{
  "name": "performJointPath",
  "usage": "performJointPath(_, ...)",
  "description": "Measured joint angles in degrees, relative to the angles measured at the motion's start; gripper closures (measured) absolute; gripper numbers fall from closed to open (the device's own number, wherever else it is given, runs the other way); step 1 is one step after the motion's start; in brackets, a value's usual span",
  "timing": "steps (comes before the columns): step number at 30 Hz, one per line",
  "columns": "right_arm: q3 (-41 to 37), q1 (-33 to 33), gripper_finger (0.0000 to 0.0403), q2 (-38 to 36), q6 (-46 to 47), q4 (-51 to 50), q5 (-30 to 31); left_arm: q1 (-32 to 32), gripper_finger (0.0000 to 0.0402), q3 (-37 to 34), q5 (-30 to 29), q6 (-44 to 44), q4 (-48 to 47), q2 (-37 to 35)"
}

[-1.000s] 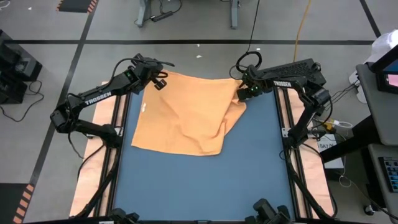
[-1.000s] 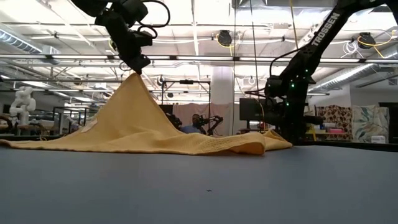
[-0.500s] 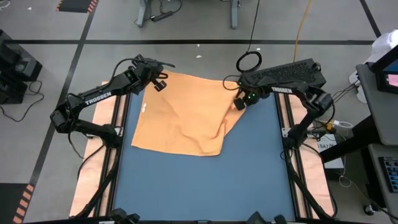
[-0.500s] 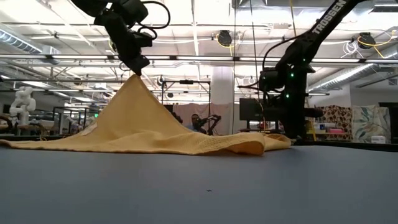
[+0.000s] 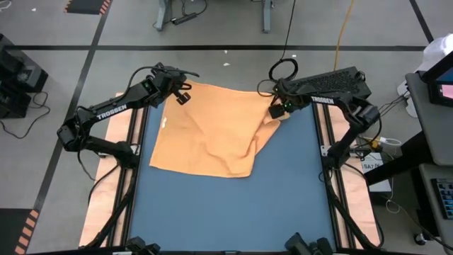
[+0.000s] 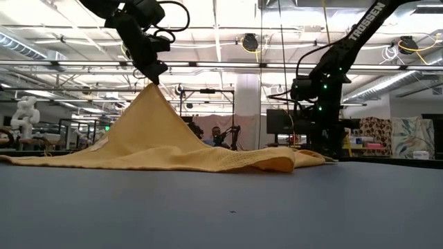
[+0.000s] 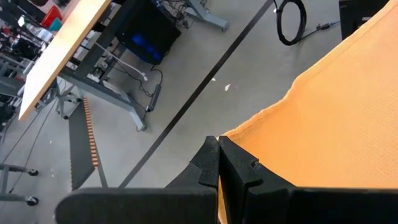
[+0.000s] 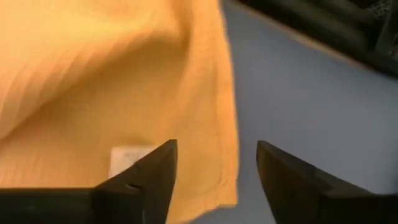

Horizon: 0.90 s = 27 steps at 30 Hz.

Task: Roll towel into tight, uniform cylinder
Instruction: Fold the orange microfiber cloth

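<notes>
Overhead, the towel (image 5: 212, 131) is seen spread over the far left part of the blue table (image 5: 283, 191), crumpled and partly folded along its right side. Its far left corner is pinched in the left gripper (image 5: 178, 91), whose fingers are closed tight on the cloth. In the low view that corner is held up well above the table by the left gripper (image 6: 154, 76), so that the towel (image 6: 159, 149) is drawn into a tent-like peak, while the rest lies flat on the surface. From the left wrist, the closed fingers (image 7: 217, 165) are seen pressed together with the orange cloth (image 7: 329, 118) running out from between them.

At the towel's far right corner the right gripper (image 5: 277, 110) is placed, low over the table. Its fingers (image 8: 155, 174) are seen spread apart in the right wrist view, and nothing is held between them. Between and just beyond them the edge of the towel (image 8: 112, 93) is shown lying on the table (image 8: 311, 106), with a small white tag (image 8: 127, 158) near the hem, close to one finger. In the low view the right gripper (image 6: 320, 149) is seen just behind the towel's low right end.
</notes>
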Motion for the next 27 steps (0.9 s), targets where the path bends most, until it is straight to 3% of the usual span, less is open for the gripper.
performJointPath(6,0.0,-2.0,0.0172,0.6,0.3,-1.9,-4.4,0.0,0.0400,0.0,0.0,0.0,0.0,0.0)
performJointPath(11,0.0,-0.8,0.0180,0.6,1.0,-3.7,-4.2,0.0,0.0400,0.0,0.0,0.0,0.0,0.0)
performJointPath(22,-4.6,-0.6,0.0234,0.3,1.8,0.9,-1.4,0.0,0.0400,0.0,0.0,0.2,0.0,0.0)
performJointPath(27,-4.9,-0.5,0.0280,0.3,0.4,1.7,-1.7,0.0,0.0400,0.0,0.0,0.2,0.0,0.0)
